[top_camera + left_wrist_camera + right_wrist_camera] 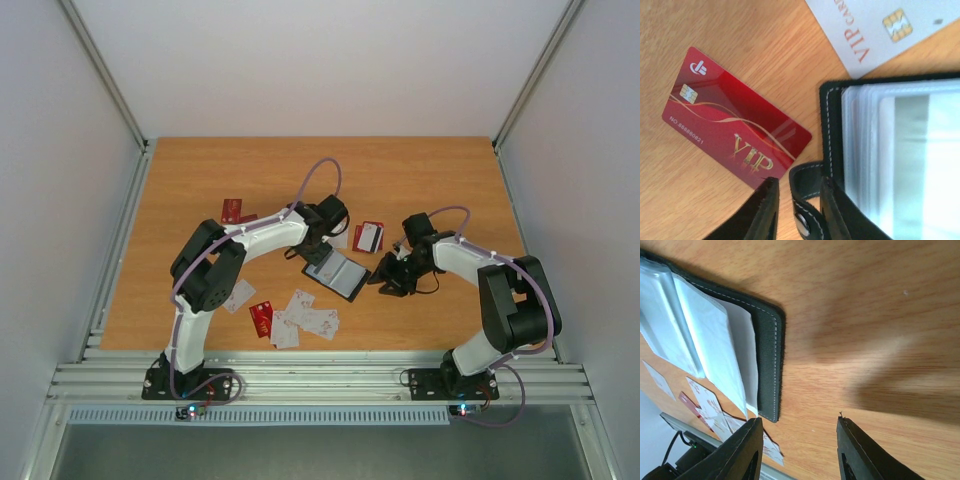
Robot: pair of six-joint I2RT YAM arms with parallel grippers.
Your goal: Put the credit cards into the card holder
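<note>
Card holder (337, 273): lies open in the middle of the table (430, 180), between the two arms, clear sleeves up. The cover looks soft and floppy and will likely slide unless pinned.
Credit cards (305, 318): scattered flat around the holder. They look thin, stiff and slick, best lifted by an edge.
Left gripper (800, 182): jaws partly apart, straddling the holder's snap strap (807, 202), not clamped.
Right gripper (800, 420): parted and empty over bare wood beside the holder.
In the way: red VIP card (735, 132) and white VIP card (880, 30), both just beside the holder.
</note>
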